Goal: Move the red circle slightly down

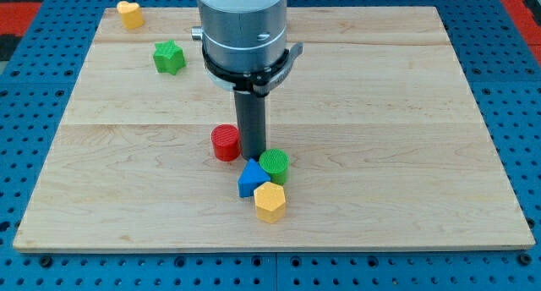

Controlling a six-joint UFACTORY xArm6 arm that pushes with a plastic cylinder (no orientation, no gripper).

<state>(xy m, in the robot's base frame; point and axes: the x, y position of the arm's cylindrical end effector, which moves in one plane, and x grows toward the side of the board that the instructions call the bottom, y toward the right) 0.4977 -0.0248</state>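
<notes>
The red circle (226, 143) sits on the wooden board (380, 113) just left of centre. My tip (253, 158) rests on the board right beside the red circle's right edge, touching or nearly touching it. Just below and right of the tip lie a green circle (274, 166), a blue block (251, 178) and a yellow hexagon (270, 201), clustered together. The rod's upper housing hides part of the board's top middle.
A green star-shaped block (169, 57) lies at the upper left. A yellow heart-shaped block (129, 13) lies near the board's top left corner. A blue pegboard surrounds the board.
</notes>
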